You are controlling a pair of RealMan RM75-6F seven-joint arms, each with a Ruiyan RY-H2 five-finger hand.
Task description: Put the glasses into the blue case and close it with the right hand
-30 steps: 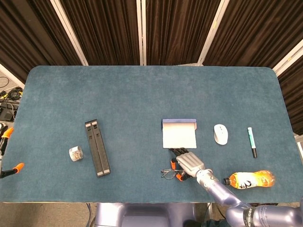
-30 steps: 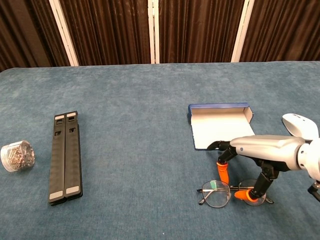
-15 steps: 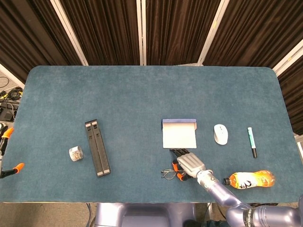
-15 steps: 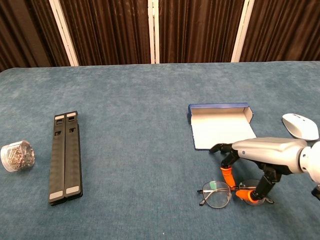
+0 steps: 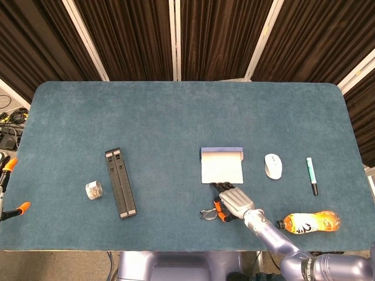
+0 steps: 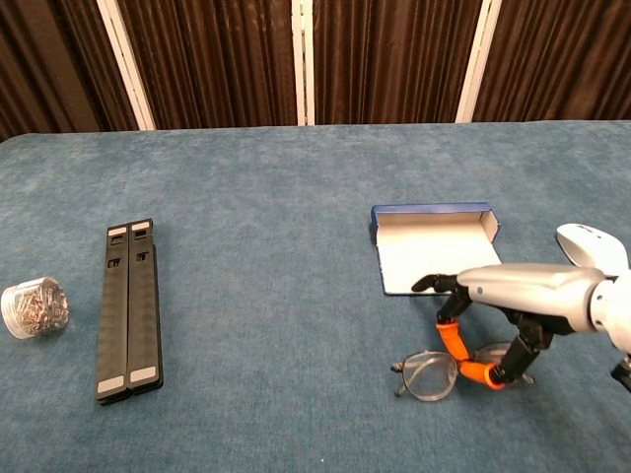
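The blue case (image 5: pixel 221 165) (image 6: pixel 434 256) lies open on the blue table, its pale inside facing up and its blue lid edge at the far side. Just in front of it, near the table's front edge, are the thin-framed glasses (image 5: pixel 208 214) (image 6: pixel 426 379). My right hand (image 5: pixel 234 202) (image 6: pixel 513 296) is over them, and its orange fingertips (image 6: pixel 455 340) pinch the frame at the middle. The left lens is tilted up off the cloth; the right lens is mostly hidden under the hand. My left hand shows only at the left edge of the head view.
A white mouse (image 5: pixel 273 165) (image 6: pixel 592 246) sits right of the case, with a green pen (image 5: pixel 311 175) beyond it. An orange bottle (image 5: pixel 307 222) lies by my right forearm. Two black bars (image 5: pixel 120 182) (image 6: pixel 130 307) and a small jar (image 5: pixel 94 190) (image 6: pixel 35 307) lie on the left.
The right hand's fingers have closed on the glasses' frame. The glasses have tipped up and shifted slightly toward the case.
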